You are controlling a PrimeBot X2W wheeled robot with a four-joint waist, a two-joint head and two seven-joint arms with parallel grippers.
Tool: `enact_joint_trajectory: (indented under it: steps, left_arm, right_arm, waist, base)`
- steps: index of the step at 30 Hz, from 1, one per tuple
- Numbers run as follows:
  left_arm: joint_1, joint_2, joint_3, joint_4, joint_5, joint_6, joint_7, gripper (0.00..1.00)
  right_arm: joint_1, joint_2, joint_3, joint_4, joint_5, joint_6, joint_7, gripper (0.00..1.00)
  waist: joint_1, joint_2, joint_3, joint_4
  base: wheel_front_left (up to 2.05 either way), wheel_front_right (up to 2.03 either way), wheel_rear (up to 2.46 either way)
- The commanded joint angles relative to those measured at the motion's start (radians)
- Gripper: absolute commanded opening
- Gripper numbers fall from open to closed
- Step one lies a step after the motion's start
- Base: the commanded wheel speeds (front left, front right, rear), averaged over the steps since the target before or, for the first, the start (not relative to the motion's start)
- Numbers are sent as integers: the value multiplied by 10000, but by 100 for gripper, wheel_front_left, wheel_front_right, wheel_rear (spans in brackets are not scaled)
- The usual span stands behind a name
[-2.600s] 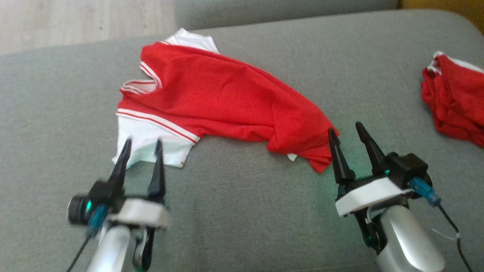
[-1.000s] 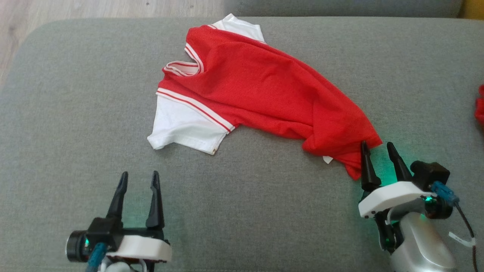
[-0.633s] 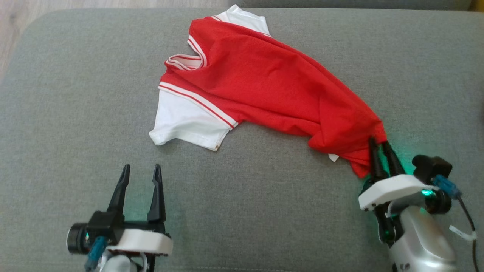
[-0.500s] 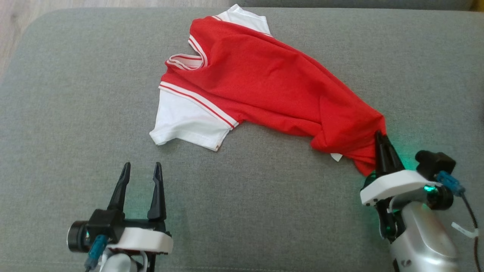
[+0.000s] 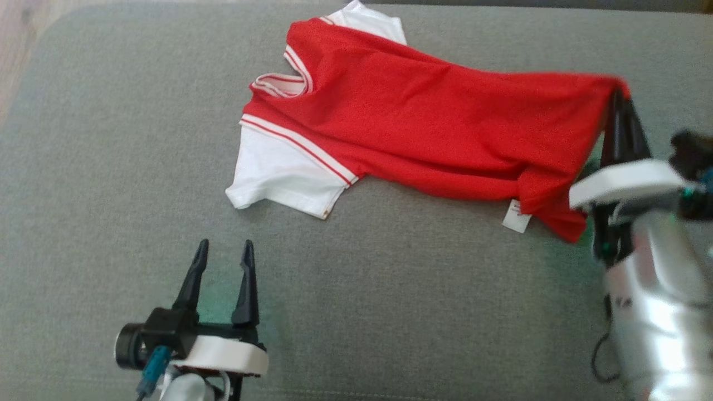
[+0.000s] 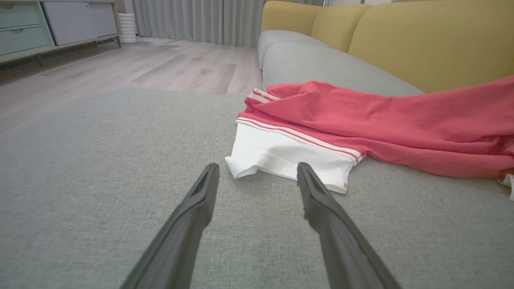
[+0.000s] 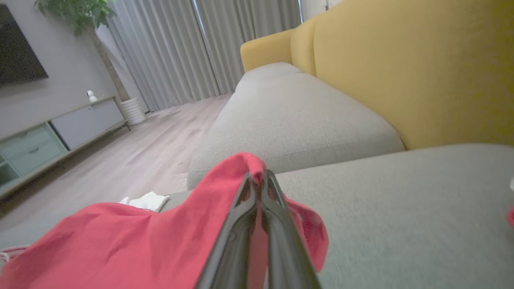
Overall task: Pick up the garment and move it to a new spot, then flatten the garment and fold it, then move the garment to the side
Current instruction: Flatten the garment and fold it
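1. We have our right gripper (image 5: 619, 100) pinched tight on a hem corner of the red fabric shirt with white sleeves (image 5: 412, 122), holding that corner clear of the grey fabric sofa cushion (image 5: 100, 184)
2. The rest lies rumpled on the cushion's far half, collar towards our left
3. Our left gripper (image 5: 223, 248) hovers spread and empty, near the nearer white sleeve (image 5: 278, 178) but apart from it
4. We judge the flattening under way; folding and setting aside remain

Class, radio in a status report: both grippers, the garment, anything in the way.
Right gripper shut on hem corner of red shirt, raised off grey cushion. Left gripper open, short of white sleeve. Nothing seen blocking.
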Motion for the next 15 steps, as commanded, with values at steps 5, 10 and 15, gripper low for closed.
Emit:
enact_joint_trajectory:
  steps: [5, 10, 15]
  left_arm:
    - [-616, 28, -98, -254, -192, -29, -53, 100]
    - [-953, 28, -442, -212, -310, -59, -53, 100]
    - [-1110, 28, -569, -149, -324, -33, -53, 100]
  right_arm:
    - [-1838, -658, -480, 978, -1767, 65, -55, 0]
    - [-2949, -1245, -1809, 1844, -3473, 65, -55, 0]
    - [-3631, -1273, -3065, 1864, -4893, 65, -55, 100]
  waist:
    - [0, 0, 582, 543]
    - [0, 0, 1026, 1059]
    - [0, 0, 1261, 1216]
  base:
    - [0, 0, 0]
    - [0, 0, 0]
    - [0, 0, 0]
